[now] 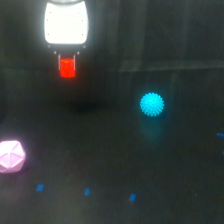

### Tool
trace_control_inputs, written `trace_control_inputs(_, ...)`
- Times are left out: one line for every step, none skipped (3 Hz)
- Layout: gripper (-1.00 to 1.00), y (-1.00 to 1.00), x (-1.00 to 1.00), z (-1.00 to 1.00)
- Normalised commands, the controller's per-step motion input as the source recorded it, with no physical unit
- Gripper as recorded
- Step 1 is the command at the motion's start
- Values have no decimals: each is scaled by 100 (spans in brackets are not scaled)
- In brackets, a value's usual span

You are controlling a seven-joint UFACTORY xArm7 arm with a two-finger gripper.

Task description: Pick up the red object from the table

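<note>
Nearby, little blue marks dot the black table; at the exterior view's left edge sits a pale pink ball with flat sides; farther back on the exterior view's right is a spiky cyan ball; farthest back, the white gripper has its fingers closed on the red object, which seems to hang above the table, over a faint dark patch that may be its shadow. To do this well, I think it should squeeze steady and go straight up slowly; no wobbling, so the block cannot slip.
</note>
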Motion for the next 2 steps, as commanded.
trace_control_inputs(-100, -84, 41, 100)
trace_control_inputs(-28, -10, -6, 37)
